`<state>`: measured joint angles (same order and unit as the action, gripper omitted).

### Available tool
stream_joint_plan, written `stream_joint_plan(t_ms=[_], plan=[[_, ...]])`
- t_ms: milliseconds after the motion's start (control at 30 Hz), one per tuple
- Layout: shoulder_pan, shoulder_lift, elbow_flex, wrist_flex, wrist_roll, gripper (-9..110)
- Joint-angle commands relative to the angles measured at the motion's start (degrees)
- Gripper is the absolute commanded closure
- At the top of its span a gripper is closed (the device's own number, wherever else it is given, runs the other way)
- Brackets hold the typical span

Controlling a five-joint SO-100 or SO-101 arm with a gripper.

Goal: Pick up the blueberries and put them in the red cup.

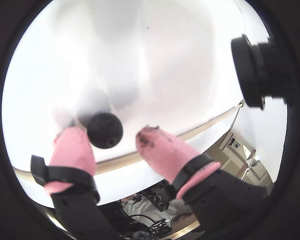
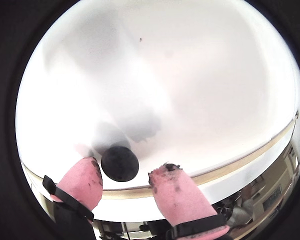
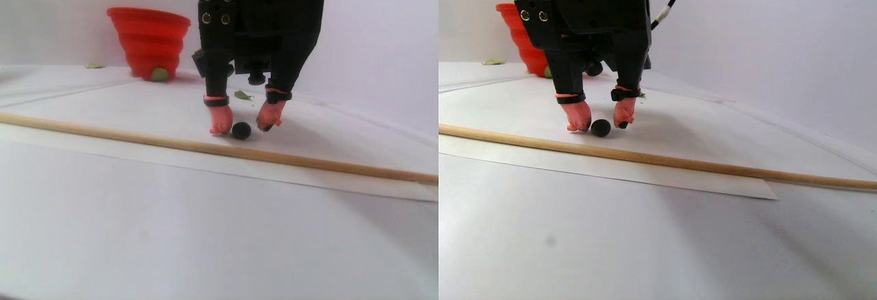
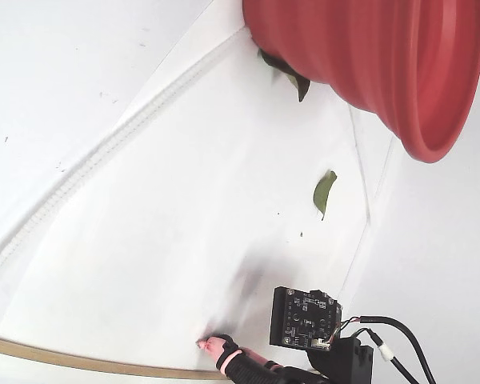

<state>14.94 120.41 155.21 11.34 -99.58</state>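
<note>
Step in hand: the grasp of one blueberry (image 1: 104, 130); I judge it as begun but not finished, and the carry to the red cup (image 3: 149, 31) is not yet done.

Hand: the hand (image 2: 124, 176) is spread, lowered over the desk (image 2: 190, 75), with one pink fingertip (image 1: 73, 146) at each side of the berry. It pinches nothing yet.

Blueberry: it lies on the white desk between the tips. In both wrist views it sits close to the tip on the left of the picture, perhaps touching it, and a clear gap stays to the other tip. The stereo pair view shows the same: the berry (image 3: 240, 130) is nearer to the tip on the left.

Red cup: it stands well apart, at the back of the desk in the stereo pair view, with its wide mouth up. In the fixed view the cup (image 4: 368, 64) fills the upper part of the picture.

Other things: a thin wooden rod (image 3: 137, 138) lies across the desk just in front of the berry; a green leaf (image 4: 324, 192) lies between hand and cup.

How to do it well: I think the closing should be slow, because the round berry can roll away when only one tip pushes it. It is better to centre the hand a little first, keep the tips low to the desk, and press softly, since the fruit is soft.

Risk: the berry may roll toward the rod.
</note>
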Motion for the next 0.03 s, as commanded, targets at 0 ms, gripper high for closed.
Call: stream_joint_plan(t_ms=[0], plan=[[0.4,0.3,0.1,-1.1,-0.4,83]])
